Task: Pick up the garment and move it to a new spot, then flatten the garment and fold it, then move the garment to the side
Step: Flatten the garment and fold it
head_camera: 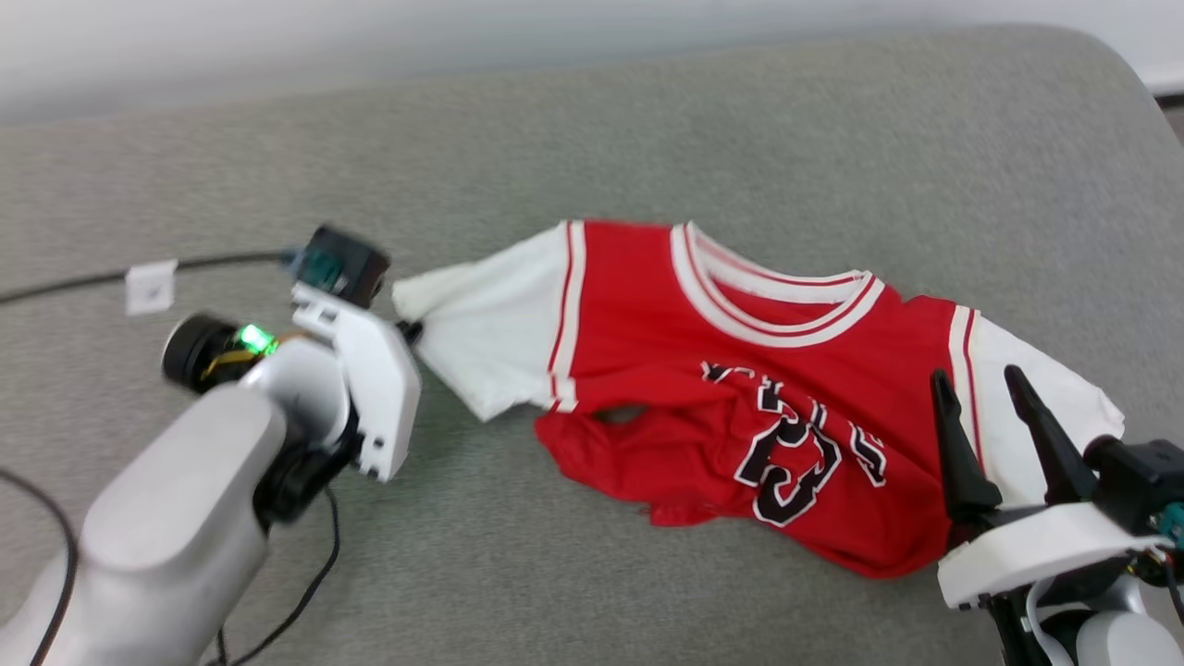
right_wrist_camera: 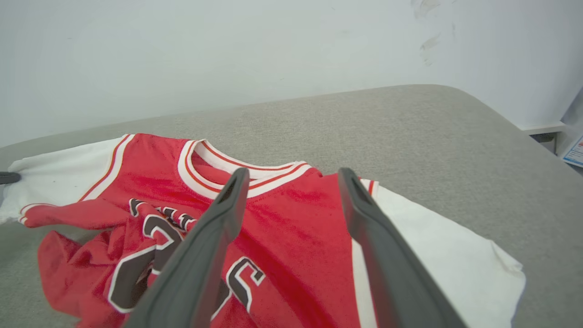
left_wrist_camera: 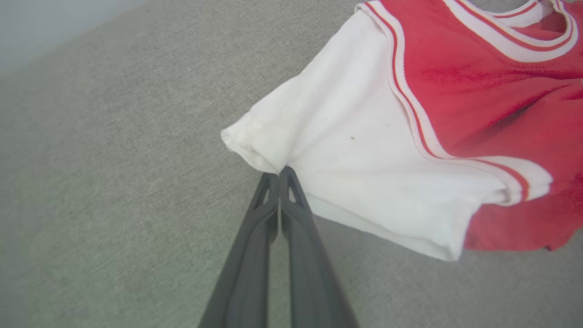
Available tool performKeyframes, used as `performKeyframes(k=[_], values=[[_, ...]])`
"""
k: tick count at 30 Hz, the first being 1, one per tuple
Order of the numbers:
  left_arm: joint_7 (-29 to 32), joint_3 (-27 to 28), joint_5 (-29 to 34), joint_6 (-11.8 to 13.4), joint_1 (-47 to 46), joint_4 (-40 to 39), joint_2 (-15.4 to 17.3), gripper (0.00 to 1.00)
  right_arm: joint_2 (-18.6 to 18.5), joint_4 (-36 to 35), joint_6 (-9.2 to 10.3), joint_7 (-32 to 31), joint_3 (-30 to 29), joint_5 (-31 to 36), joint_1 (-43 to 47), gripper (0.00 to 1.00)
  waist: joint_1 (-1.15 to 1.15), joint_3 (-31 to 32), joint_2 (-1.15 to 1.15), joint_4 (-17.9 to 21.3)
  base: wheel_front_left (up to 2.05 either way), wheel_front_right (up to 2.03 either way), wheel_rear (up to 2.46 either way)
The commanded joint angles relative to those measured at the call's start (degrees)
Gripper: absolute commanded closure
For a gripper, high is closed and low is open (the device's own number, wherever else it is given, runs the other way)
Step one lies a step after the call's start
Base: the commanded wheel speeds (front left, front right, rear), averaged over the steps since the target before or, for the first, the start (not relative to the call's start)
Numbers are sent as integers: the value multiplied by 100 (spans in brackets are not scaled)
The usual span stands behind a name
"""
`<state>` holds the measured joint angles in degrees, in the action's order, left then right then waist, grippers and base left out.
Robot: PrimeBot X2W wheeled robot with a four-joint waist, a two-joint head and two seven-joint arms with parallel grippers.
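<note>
The shirt [head_camera: 666,324] lies rumpled and unfolded at centre-right on the grey fabric surface [head_camera: 647,120], the left hand [left_wrist_camera: 278,175] pinched shut on its sleeve edge and the right hand [head_camera: 976,379] wide open and empty, so nearly everything seems left to do.

The right gripper [right_wrist_camera: 294,175] hangs spread over the rumpled garment [right_wrist_camera: 291,228]. A dark tip [right_wrist_camera: 7,177], maybe another gripper's, touches one sleeve.
</note>
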<state>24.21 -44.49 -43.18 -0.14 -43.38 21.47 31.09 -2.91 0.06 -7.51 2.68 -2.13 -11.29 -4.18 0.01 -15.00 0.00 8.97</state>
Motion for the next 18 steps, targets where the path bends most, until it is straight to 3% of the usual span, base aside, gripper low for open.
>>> performKeyframes(k=[1,8,11,14,15,16,17,18], values=[[-75,65,-42,147,281,-180,145,100,4,-71,3,-68,-29,13,96,0,-1,340,0,-336,0,0,0],[-456,477,-486,1131,1975,-1251,719,100,5,-319,3,-377,-116,73,425,0,-1,755,0,-714,0,0,0],[-722,698,-965,1592,3112,-1541,778,100,5,-441,4,-540,-111,73,580,0,-1,916,0,-864,0,0,0],[-925,760,-1171,1669,3467,-1524,589,100,4,-486,4,-616,-123,80,654,0,-1,996,0,-915,0,0,0],[-1039,804,-1196,1696,3519,-1484,524,69,5,-488,4,-641,-127,79,675,0,-1,1028,0,-928,0,0,0],[-1112,804,-1208,1688,3574,-1444,478,18,5,-494,4,-665,-128,75,691,0,-1,1067,0,-934,0,0,0],[-1198,815,-1237,1661,3612,-1419,402,0,4,-506,4,-690,-135,74,701,0,-1,1099,0,-939,0,0,0],[-1346,857,-1203,1669,3593,-1389,345,0,4,-515,3,-713,-146,80,723,0,-1,1135,0,-944,0,0,0]])
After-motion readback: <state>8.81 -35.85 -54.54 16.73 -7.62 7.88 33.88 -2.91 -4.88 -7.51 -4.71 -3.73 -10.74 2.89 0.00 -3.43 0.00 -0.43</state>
